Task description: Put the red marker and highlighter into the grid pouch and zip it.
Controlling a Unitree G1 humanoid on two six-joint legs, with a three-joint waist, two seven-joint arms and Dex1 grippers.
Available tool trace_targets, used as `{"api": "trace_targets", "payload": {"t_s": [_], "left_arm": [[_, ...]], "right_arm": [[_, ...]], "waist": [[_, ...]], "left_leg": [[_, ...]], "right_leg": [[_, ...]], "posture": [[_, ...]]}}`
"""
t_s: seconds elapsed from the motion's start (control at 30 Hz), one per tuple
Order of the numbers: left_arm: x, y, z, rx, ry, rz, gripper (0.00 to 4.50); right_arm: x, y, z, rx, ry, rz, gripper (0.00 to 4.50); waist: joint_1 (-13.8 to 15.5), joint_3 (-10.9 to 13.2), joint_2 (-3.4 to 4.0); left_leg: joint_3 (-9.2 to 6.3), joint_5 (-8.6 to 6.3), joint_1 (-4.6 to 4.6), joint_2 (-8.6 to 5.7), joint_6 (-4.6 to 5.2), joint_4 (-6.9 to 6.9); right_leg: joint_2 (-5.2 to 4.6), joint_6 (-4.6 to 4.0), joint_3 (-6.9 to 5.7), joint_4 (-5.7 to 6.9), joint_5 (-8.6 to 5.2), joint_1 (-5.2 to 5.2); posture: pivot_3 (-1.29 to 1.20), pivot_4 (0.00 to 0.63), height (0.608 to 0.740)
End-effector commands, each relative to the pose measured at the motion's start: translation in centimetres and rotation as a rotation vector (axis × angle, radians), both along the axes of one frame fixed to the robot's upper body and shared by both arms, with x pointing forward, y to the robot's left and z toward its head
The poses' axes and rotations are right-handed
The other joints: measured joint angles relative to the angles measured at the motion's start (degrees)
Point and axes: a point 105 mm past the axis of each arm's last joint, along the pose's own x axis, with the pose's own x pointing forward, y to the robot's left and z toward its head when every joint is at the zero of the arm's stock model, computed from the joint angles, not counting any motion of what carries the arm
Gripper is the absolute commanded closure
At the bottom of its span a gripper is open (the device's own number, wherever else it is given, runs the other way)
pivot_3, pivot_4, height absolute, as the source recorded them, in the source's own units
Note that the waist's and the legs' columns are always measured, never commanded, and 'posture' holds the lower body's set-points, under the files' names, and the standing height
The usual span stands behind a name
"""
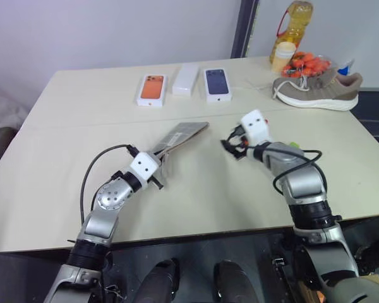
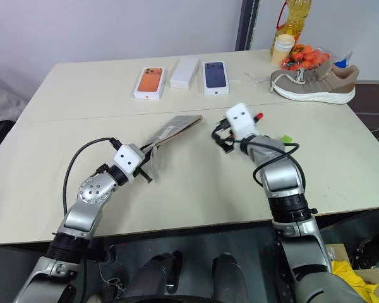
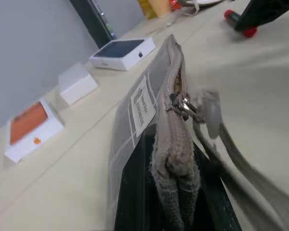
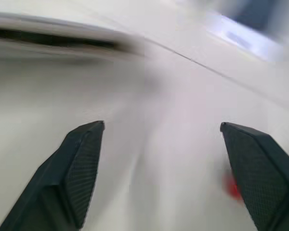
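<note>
The grid pouch [image 1: 182, 134] is a flat grey fabric rectangle crossed by thin white lines, lying just left of centre in the left eye view, its near end raised off the pale cream tabletop [image 1: 63, 158]. The left pincer [image 1: 159, 159] is clamped shut on that near end. The left wrist view brings out what the head views leave too small: the ribbed beige zipper tape running along the pouch's top edge, a small metal slider with a pale pull tab hanging off it, and a white label sewn to the side. The right pincer [image 4: 159, 163] stands with its jaws wide apart and nothing between them, right of centre in the left eye view, above the bare tabletop; its black fingers [image 4: 82, 163] are wedge-shaped with finely textured pads. The red marker [image 2: 259, 116] peeks out as a small red tip just beyond the right pincer's white housing in the right eye view, lying on the tabletop; the right wrist view shows it as a red smear near one finger. A bit of bright green, the highlighter [image 2: 286, 139], lies just right of that arm. In the upper middle of the frame sit three flat phone boxes [image 1: 183, 82], one with an orange picture, one plain white, one dark blue. At upper right are a tan sneaker [image 1: 316, 88], an oil bottle [image 1: 292, 25] and a bag of orange-red items [image 1: 306, 63]. A pale wall rises behind.
</note>
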Motion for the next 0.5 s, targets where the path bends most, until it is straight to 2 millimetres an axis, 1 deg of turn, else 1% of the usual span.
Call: {"api": "trace_targets", "payload": {"t_s": [0.03, 0.13, 0.23, 0.3, 0.4, 0.47, 0.5], "left_arm": [[-0.1, -0.4, 0.6, -0.054, 0.009, -0.008, 4.50], [-0.2, -1.0, 0.6, -0.055, 0.011, -0.023, 4.50], [-0.2, -1.2, 0.6, -0.055, 0.012, -0.028, 4.50], [-0.2, -1.3, 0.6, -0.057, 0.012, -0.031, 4.50], [-0.2, -1.4, 0.7, -0.057, 0.009, -0.034, 4.50], [-0.3, -1.4, 0.7, -0.058, 0.007, -0.034, 4.50], [-0.4, -1.3, 0.8, -0.060, 0.005, -0.033, 4.50]], "right_arm": [[1.8, -2.9, 1.6, 0.119, -0.039, -0.236, 0.20], [2.8, -3.7, 1.4, 0.169, -0.027, -0.355, 0.20], [3.8, -4.0, 0.7, 0.179, 0.011, -0.469, 0.20], [4.2, -3.9, 0.3, 0.231, 0.044, -0.509, 0.20], [4.8, -3.0, -0.5, 0.292, 0.103, -0.516, 0.20], [5.0, -2.8, -1.3, 0.316, 0.148, -0.541, 0.20], [5.0, -2.8, -1.6, 0.310, 0.161, -0.552, 0.57]], "waist": [[-0.06, 0.00, 0.00], [-0.10, 0.00, 0.00], [-0.19, 0.00, 0.00], [-0.19, 0.00, 0.01], [-0.15, 0.00, 0.01], [-0.17, 0.00, 0.01], [-0.15, 0.00, 0.01]], "left_leg": [[0.00, 0.00, 0.00, 0.00, 0.00, 0.00], [0.01, 0.01, 0.00, 0.01, 0.00, -0.03], [0.04, 0.01, 0.01, 0.01, 0.00, -0.02], [0.04, 0.02, 0.01, 0.01, -0.01, -0.03], [0.05, 0.02, 0.00, 0.01, -0.01, -0.02], [0.05, 0.02, 0.00, 0.00, 0.00, -0.02], [0.05, 0.02, 0.00, 0.00, 0.00, -0.02]], "right_leg": [[0.01, 0.00, 0.00, 0.00, 0.00, 0.00], [0.02, -0.01, 0.00, 0.01, 0.00, -0.01], [0.02, -0.01, 0.03, 0.01, 0.00, -0.02], [0.02, -0.01, 0.03, 0.01, 0.00, -0.02], [0.01, -0.01, 0.03, 0.01, 0.00, 0.00], [0.01, -0.01, 0.03, 0.00, 0.00, 0.01], [0.01, -0.01, 0.03, 0.00, 0.00, 0.01]], "posture": [[0.00, 0.150, 0.740], [0.00, 0.150, 0.740], [0.00, 0.150, 0.740], [0.00, 0.150, 0.740], [0.00, 0.150, 0.740], [0.00, 0.150, 0.740], [0.00, 0.150, 0.740]]}}
